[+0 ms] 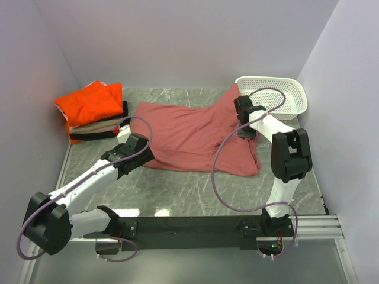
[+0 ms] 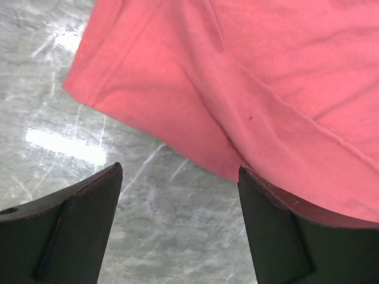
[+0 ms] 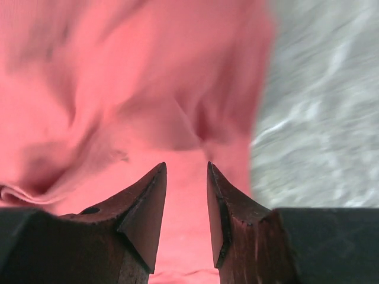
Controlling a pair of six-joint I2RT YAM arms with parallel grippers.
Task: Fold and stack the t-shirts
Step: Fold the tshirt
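Left gripper (image 2: 179, 170): jaws spread wide, beside shirt edge | right gripper (image 3: 186, 167): jaws narrowly parted over cloth, grip unclear in blur | salmon t-shirt (image 1: 189, 133): spread between folded t-shirt stack (image 1: 92, 115) and white basket (image 1: 296, 97)

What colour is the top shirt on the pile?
The top shirt is bright orange; top external view.

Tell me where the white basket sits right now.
In the top view, the white basket sits in the far right corner, against the walls, just beyond the spread salmon shirt.
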